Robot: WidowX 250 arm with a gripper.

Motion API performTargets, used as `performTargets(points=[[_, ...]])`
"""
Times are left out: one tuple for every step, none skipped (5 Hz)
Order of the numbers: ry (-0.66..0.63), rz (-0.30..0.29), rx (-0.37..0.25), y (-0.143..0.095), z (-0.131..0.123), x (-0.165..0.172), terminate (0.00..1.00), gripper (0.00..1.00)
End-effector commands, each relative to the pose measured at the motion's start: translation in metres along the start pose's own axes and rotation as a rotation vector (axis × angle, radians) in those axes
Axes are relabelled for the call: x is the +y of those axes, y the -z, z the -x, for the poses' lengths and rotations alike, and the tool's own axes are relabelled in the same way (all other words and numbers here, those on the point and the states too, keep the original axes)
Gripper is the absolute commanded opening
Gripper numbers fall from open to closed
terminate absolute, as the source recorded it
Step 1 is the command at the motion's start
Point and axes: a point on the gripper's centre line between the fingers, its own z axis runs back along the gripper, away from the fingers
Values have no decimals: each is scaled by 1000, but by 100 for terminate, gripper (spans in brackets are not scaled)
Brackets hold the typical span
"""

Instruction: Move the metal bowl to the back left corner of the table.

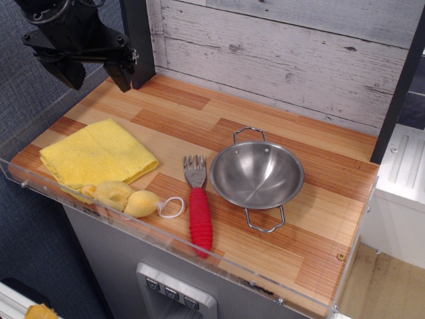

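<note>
The metal bowl [257,175] is shiny and round with two wire loop handles. It sits upright and empty on the right half of the wooden table [199,113]. My gripper [96,74] is black and hangs above the table's back left corner, far from the bowl. Its two fingers [122,76] stand apart and hold nothing.
A fork with a red handle [199,209] lies just left of the bowl. A folded yellow cloth [96,156] lies at the front left, with a yellow soft toy [123,196] and its white loop beside it. A black post [138,40] stands at the back left corner. A clear acrylic rim [166,242] edges the front.
</note>
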Motion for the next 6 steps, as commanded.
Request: performTargets(points=[[0, 0, 0, 0, 0, 0, 0, 100], [0, 5, -15, -4, -11, -12, 0, 100], [43, 41, -13, -5, -18, -26, 0, 100], [106, 58, -9, -2, -20, -47, 0, 100], [149, 82, 12, 10, -17, -66, 0, 100], [150, 134, 79, 29, -5, -82, 0, 100]])
